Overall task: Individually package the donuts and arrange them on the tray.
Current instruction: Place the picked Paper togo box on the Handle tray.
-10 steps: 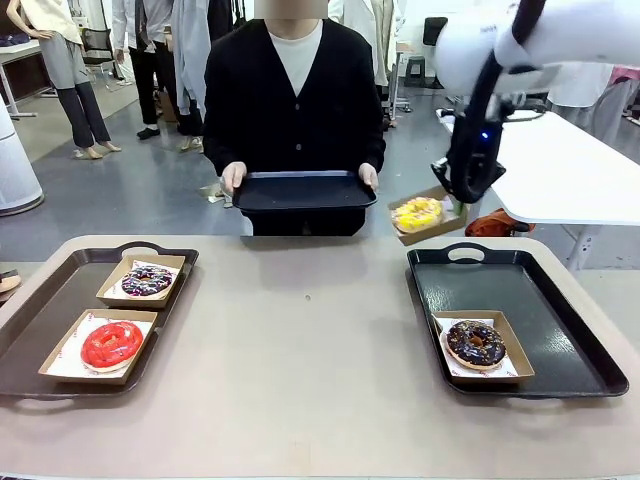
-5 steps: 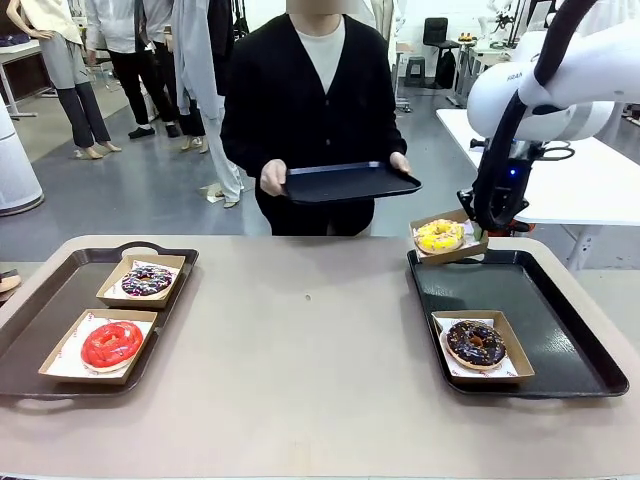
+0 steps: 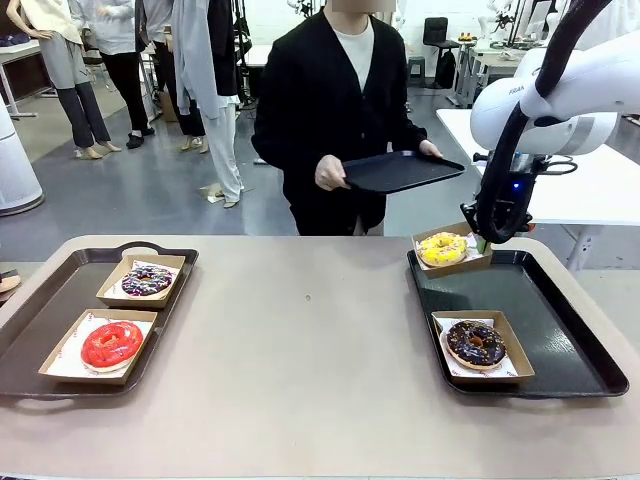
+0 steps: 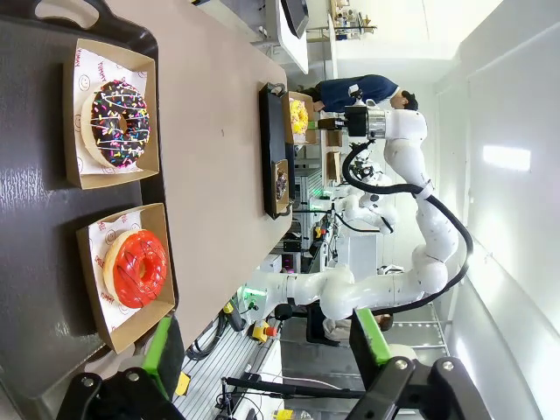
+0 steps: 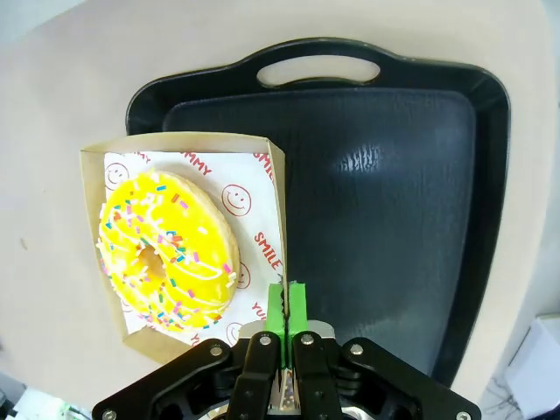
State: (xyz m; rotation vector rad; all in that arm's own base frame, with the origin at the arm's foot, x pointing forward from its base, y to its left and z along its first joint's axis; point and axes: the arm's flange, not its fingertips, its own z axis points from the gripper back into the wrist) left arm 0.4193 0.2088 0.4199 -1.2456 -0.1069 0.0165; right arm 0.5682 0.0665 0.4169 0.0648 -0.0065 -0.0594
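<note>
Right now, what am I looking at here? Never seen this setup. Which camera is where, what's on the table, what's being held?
Two white robot arms work at a table, facing a person who carries a dark tray. The wide picture comes from a fixed camera between the arms; the other two from cameras on each wrist. The right tool is shut on the edge of a cardboard box holding the yellow donut, above the right tray. That tray has a chocolate donut. The left tray holds a red donut and a dark donut with sprinkles. The left tool is open, holding nothing.
</note>
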